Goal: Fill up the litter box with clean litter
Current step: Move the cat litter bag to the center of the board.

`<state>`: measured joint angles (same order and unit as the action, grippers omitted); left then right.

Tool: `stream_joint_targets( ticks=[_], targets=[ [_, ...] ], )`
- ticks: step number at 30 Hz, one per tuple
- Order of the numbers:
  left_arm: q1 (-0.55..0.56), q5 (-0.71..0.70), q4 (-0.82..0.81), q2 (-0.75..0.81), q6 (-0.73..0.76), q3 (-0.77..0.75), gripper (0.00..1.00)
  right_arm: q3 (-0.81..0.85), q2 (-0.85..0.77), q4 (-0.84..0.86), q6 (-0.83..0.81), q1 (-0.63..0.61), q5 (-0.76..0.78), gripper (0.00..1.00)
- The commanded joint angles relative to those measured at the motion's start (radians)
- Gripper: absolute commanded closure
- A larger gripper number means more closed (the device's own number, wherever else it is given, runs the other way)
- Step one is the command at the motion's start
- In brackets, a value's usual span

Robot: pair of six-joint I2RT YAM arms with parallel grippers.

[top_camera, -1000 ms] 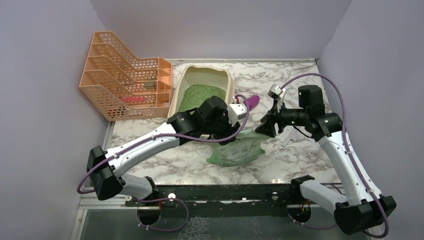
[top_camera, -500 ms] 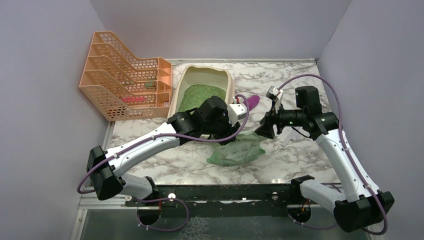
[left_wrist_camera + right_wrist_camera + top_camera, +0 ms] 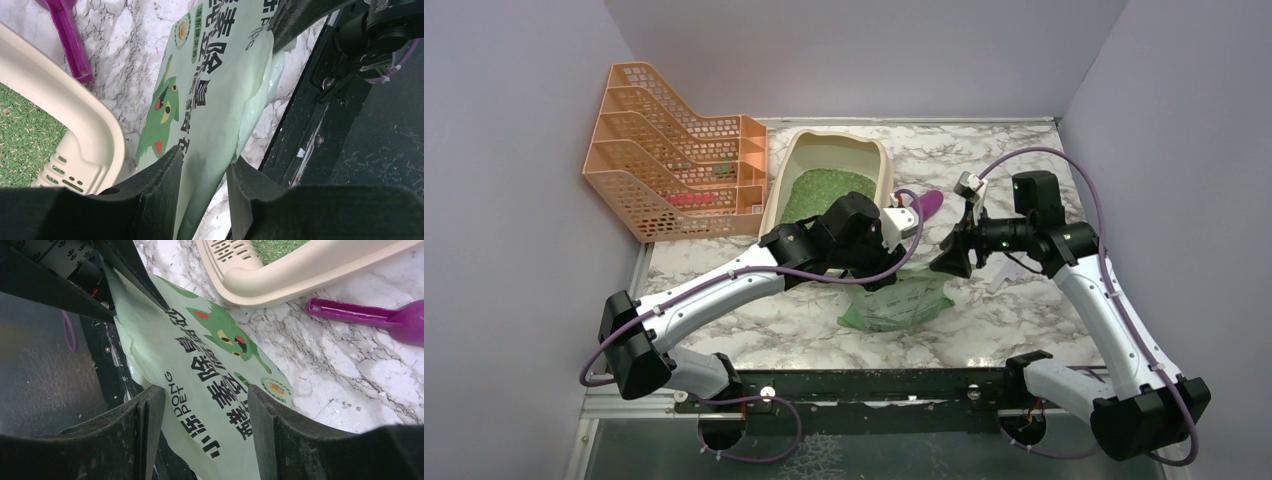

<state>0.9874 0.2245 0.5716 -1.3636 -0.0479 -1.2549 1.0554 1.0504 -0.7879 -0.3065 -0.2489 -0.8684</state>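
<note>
The left gripper [image 3: 205, 161] and right gripper [image 3: 204, 392] stood with jaws apart over the slack litter bag [image 3: 899, 300]. It stood crumpled on the table [image 3: 984, 335], just near of the litter box [image 3: 834, 141], which already held green litter [image 3: 819, 190]. Should you pinch only loose film, remaining granules could spill onto the table.

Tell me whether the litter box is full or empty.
Partly full: green litter covers the litter box floor in the top view, bare walls above it.
</note>
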Motion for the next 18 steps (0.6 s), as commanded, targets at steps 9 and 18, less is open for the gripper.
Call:
stream_joint_targets(
  ticks=[9, 18],
  targets=[
    [-0.001, 0.018, -0.001, -0.003, -0.005, -0.032, 0.62, 0.003, 0.037, 0.054, 0.026, -0.002, 0.002, 0.44],
    [-0.001, 0.019, 0.000, -0.010, -0.003, -0.036, 0.62, -0.030, 0.035, 0.019, -0.006, -0.008, -0.043, 0.38]
  ],
)
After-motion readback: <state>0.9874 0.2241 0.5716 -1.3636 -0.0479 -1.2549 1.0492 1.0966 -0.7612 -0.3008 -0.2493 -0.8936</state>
